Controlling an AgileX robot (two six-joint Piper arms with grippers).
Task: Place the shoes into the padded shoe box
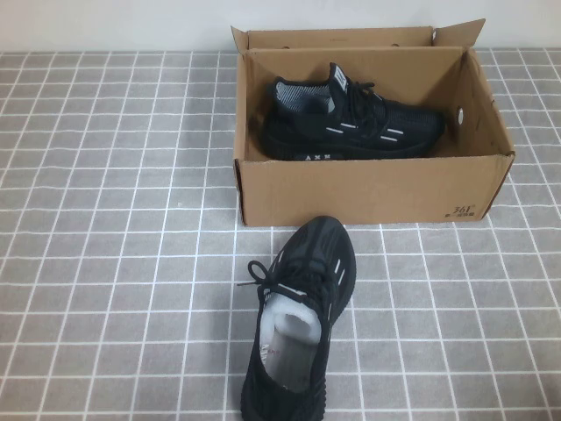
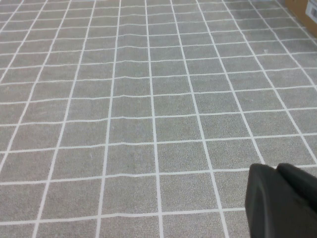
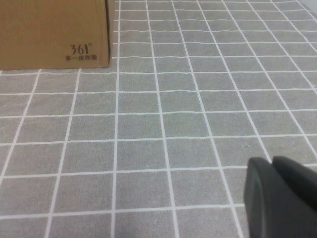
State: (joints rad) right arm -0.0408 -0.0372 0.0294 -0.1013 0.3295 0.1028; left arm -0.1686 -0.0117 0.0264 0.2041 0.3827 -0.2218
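The brown cardboard shoe box [image 1: 368, 189] stands open at the back middle of the table. One black sneaker [image 1: 351, 118] stands on its sole inside it. The other black sneaker [image 1: 298, 324] stands on the cloth in front of the box, toe toward the box, white paper in its opening. Neither arm shows in the high view. My left gripper [image 2: 285, 198] hangs over bare grid cloth, fingers pressed together, holding nothing. My right gripper [image 3: 282, 196] is likewise shut and empty over the cloth, with the box's logo corner [image 3: 81, 49] some way off.
A grey cloth with a white grid [image 1: 114, 263] covers the table. A white wall [image 1: 114, 22] runs behind it. A sliver of the box [image 2: 304, 7] shows at the edge of the left wrist view.
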